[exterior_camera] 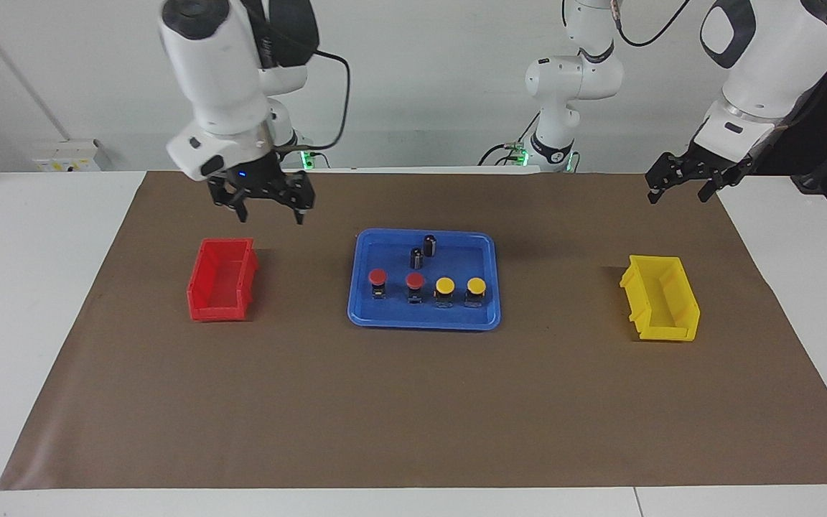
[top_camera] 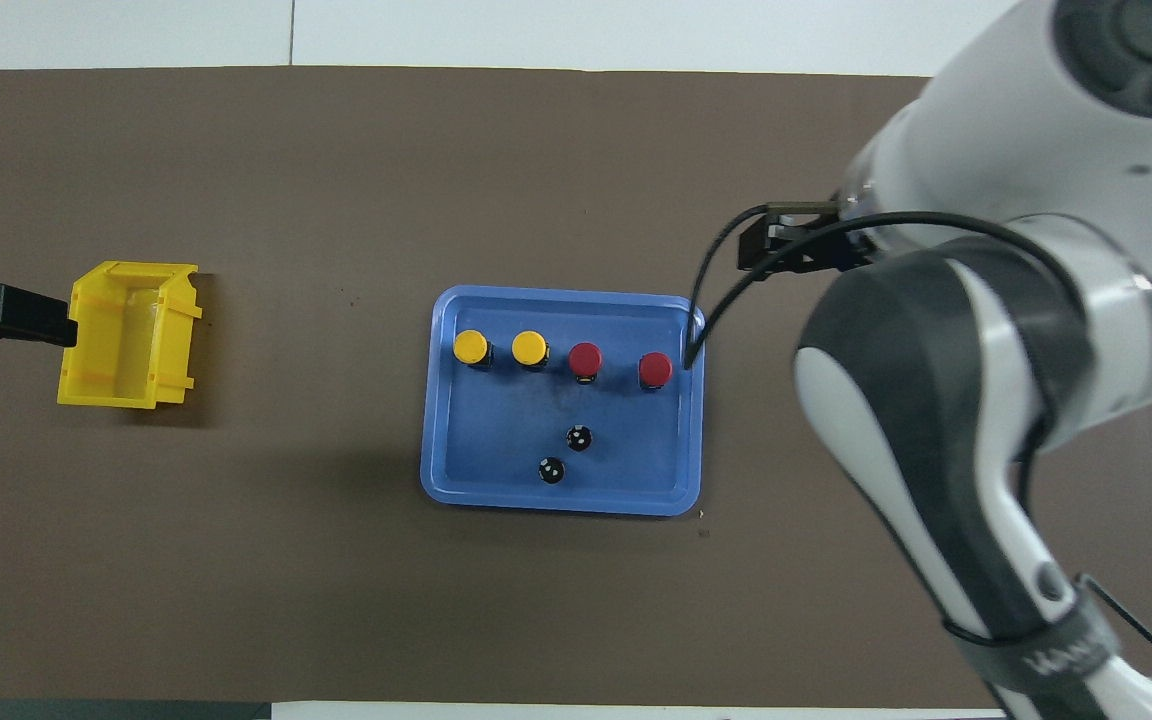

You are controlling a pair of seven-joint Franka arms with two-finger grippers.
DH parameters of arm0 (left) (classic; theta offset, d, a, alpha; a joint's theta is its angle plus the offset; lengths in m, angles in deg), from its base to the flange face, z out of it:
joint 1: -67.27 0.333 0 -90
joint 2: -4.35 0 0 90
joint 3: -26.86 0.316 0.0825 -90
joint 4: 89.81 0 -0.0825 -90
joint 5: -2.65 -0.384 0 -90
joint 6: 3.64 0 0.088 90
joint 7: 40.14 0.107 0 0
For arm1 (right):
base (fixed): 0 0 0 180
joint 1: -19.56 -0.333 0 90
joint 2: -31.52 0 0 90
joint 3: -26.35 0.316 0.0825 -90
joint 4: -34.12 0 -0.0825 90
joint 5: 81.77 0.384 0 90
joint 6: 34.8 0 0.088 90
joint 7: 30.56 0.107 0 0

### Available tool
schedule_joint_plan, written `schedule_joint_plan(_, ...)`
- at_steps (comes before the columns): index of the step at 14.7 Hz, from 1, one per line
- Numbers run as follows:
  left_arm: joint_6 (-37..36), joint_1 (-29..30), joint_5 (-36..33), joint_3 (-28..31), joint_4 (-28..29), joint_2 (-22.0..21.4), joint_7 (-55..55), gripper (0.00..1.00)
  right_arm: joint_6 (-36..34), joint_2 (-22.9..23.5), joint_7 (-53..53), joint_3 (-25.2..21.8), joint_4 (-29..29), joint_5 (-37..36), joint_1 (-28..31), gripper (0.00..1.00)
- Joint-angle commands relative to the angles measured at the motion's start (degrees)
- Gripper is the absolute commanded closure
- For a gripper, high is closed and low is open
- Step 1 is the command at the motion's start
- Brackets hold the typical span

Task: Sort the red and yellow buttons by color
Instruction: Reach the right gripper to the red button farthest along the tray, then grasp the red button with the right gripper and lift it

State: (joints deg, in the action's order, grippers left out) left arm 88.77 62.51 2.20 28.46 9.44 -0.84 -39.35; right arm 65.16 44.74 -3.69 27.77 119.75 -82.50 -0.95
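Two red buttons [exterior_camera: 377,277] [exterior_camera: 415,280] and two yellow buttons [exterior_camera: 444,286] [exterior_camera: 476,286] stand in a row in the blue tray [exterior_camera: 424,324]. In the overhead view the reds [top_camera: 586,358] [top_camera: 655,369] and yellows [top_camera: 471,346] [top_camera: 529,347] stand upright in the tray [top_camera: 556,505]. My right gripper [exterior_camera: 270,210] is open and empty, raised over the mat beside the red bin [exterior_camera: 220,280]. My left gripper [exterior_camera: 679,190] is open and empty, raised over the mat's edge by the yellow bin [exterior_camera: 661,298]; it also shows in the overhead view [top_camera: 61,325].
Two dark capless cylinders [exterior_camera: 416,257] [exterior_camera: 430,244] stand in the tray, nearer to the robots than the buttons. In the overhead view the right arm hides the red bin. The yellow bin [top_camera: 126,335] lies toward the left arm's end of the table.
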Motion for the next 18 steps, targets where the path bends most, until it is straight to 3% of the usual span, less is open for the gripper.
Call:
schedule_joint_plan(1,0.0,0.6,-0.5,-0.3,0.2,-0.3,0.2,0.0,10.7,-0.3,3.7,-0.2,9.6,0.1,-2.2,0.0)
schedule_joint_plan(5,-0.1,1.1,-0.5,-0.2,0.3,-0.3,0.3,0.0,20.6,-4.1,4.1,-0.1,22.1,0.5,-4.2,0.0)
schedule_joint_plan(11,-0.1,1.6,-0.5,-0.2,2.4,-1.3,0.2,0.0,26.8,0.4,5.8,-0.1,23.5,0.2,-7.1,0.04)
schedule_joint_plan(18,0.0,1.6,-0.5,-0.2,2.2,-1.2,0.2,0.0,30.3,0.9,5.3,-0.1,27.7,-0.3,-7.9,0.27)
